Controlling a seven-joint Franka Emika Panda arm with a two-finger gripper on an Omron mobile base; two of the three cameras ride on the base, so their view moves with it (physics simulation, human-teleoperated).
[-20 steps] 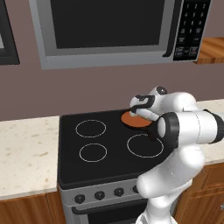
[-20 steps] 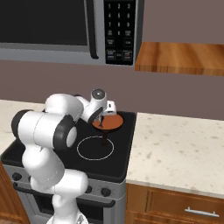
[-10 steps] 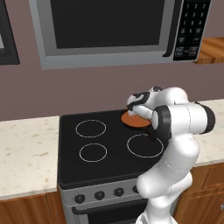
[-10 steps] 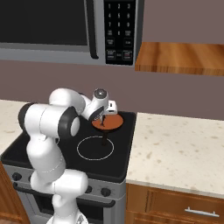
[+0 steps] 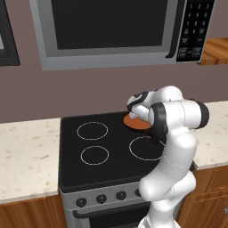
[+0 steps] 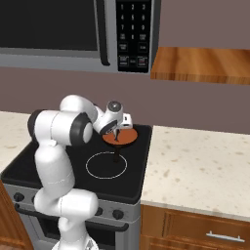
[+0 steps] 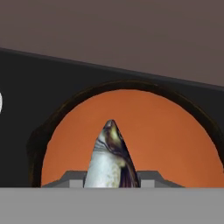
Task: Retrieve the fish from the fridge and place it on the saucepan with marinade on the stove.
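The stove carries the saucepan with marinade at its back right ring, about 1 o'clock from the middle. The gripper hangs over it, clamped on the fish (head pointing at the orange inside). Let go too high or off-centre, and the fish may bounce off the rim onto the black glass.

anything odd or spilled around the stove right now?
Nothing stands out. The gripper holds the fish over the saucepan, which sits flat on the stove's back right burner. No spill on the cooktop.
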